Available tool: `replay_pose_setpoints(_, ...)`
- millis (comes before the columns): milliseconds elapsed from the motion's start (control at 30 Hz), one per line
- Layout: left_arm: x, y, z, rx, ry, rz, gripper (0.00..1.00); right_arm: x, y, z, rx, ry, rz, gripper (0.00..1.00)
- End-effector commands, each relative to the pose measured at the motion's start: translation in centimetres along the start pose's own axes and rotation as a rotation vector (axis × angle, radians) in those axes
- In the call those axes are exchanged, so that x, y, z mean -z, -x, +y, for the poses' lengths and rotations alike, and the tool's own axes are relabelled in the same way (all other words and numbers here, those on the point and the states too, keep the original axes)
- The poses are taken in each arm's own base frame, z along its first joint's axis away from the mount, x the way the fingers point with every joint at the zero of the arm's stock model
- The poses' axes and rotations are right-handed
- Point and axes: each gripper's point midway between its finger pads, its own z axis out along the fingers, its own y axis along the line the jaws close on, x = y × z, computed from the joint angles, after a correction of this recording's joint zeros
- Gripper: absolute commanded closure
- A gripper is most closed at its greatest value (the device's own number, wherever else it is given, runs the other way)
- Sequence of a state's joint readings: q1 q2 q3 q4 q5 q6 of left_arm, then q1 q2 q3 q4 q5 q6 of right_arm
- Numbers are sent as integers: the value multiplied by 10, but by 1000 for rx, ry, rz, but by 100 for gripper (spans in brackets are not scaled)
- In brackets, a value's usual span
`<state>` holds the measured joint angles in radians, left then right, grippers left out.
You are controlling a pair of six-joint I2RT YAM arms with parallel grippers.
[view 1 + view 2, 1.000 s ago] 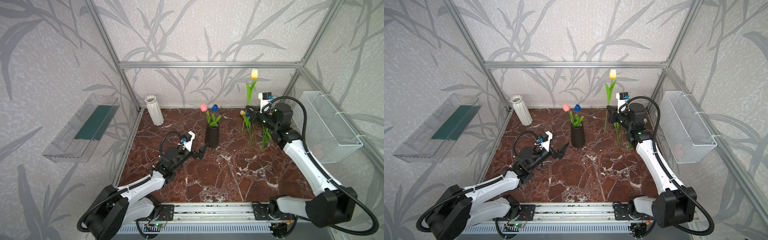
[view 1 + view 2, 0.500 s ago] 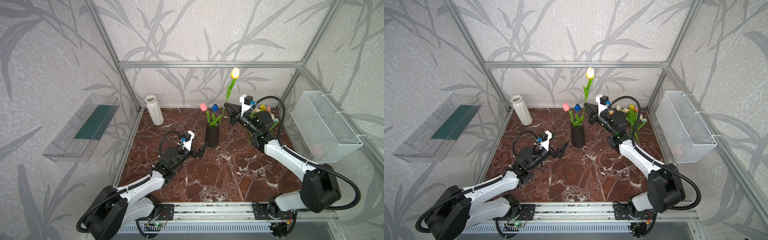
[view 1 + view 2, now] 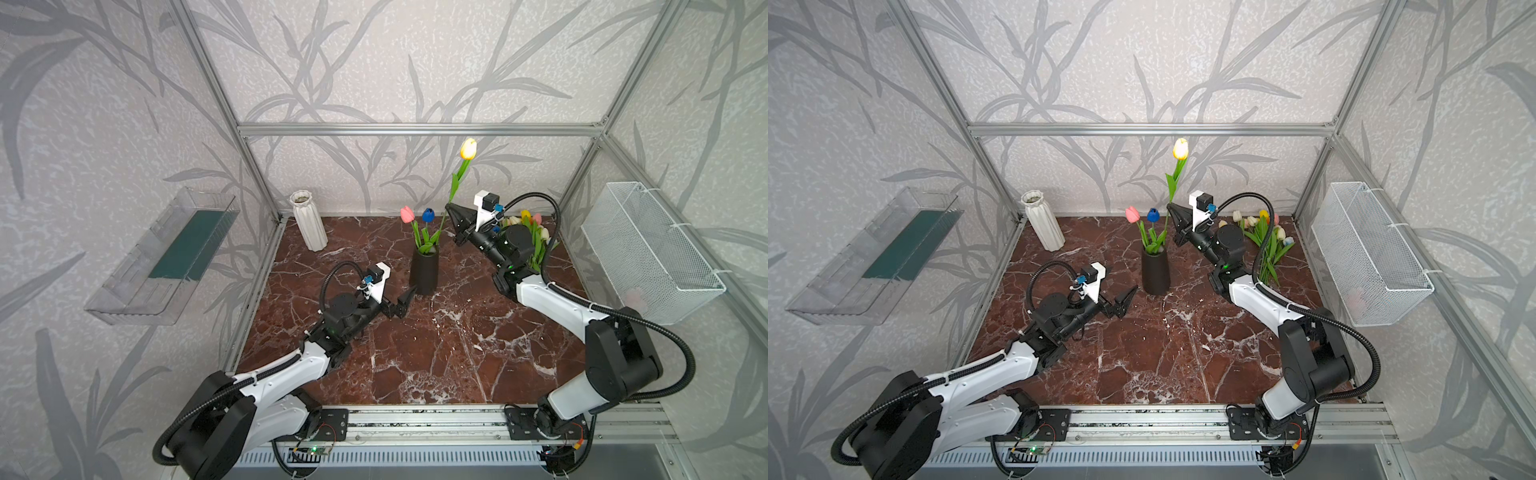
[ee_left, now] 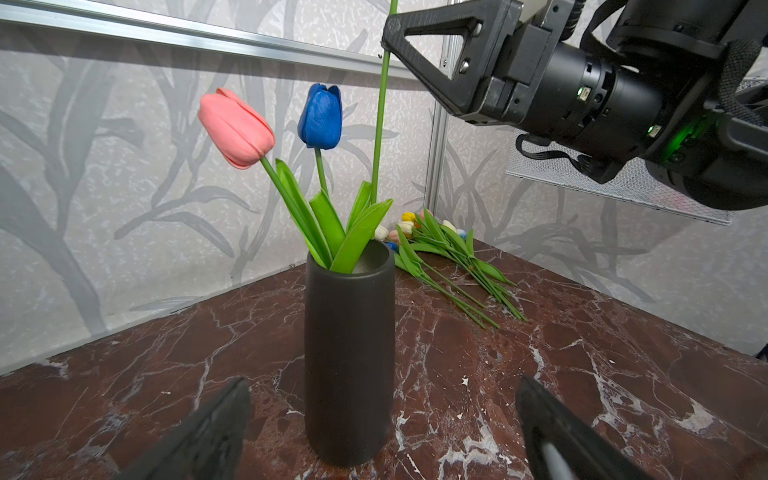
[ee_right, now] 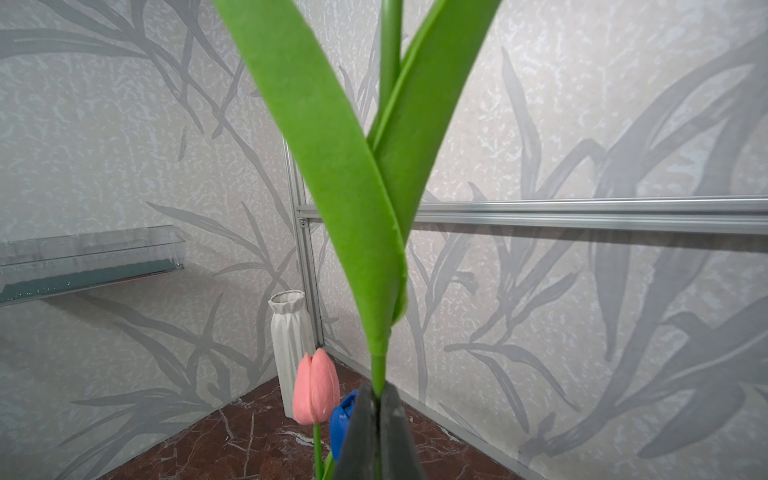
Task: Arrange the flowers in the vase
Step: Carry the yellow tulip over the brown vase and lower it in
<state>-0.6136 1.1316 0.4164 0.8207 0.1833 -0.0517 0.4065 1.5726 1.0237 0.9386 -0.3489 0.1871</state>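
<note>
Table point(image 3: 436, 353): red-brown marble top. It carries both vases and the loose flowers.

Loose flowers point(image 3: 536, 237): a bunch lying flat at the far right of the table, behind the right arm and well apart from the black vase. The heads are yellow, pink and cream and the stems overlap, so one stem probably has to be teased out from the lower, bare end.

Yellow tulip point(image 3: 456, 183): held nearly upright over the black vase, head high above the other blooms. Its lower stem runs down among the leaves at the vase mouth, and how deep it reaches is hidden. It looks light, with a thin, springy stem and floppy leaves, so it is best taken on the bare stem below the leaves.

Black vase point(image 3: 424, 272): a tall, narrow cylinder standing mid-table, likely easy to tip.

Right pincer point(image 3: 451, 208): closed tight on the yellow tulip's stem just under the leaf joint, up and to the right of the vase mouth.

Left pincer point(image 3: 405, 301): spread wide and empty. It sits well above the table, just in front of the vase and clear of it.

Pink tulip point(image 3: 407, 214), blue tulip point(image 3: 428, 215): both stand in the black vase, leaning left.
</note>
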Motion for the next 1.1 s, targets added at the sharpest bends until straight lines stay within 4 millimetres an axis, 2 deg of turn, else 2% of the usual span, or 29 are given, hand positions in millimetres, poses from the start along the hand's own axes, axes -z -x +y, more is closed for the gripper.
replay_pose_setpoints(0, -4, 8, 1, -20, 4, -18, 1, -2, -4, 5, 29, 17, -9, 100)
replay_pose_setpoints(367, -10, 6, -1, -18, -11, -11, 1, 1, -42, 12, -6, 69, 41, 100)
replay_pose_setpoints(600, -8, 6, 0, -19, -5, -10, 0, -5, -47, 18, -2, 84, 54, 100)
replay_pose_setpoints(833, -6, 2, 1, -17, 1, -5, 1, -1, -69, 4, -9, -3, 118, 100)
replay_pose_setpoints(1000, -5, 2, 1, -16, 0, -10, 0, 2, -69, 3, -14, -13, 138, 89)
replay_pose_setpoints(1067, -5, 3, 0, -15, -1, -13, 0, 4, -66, 3, -7, -23, 134, 81)
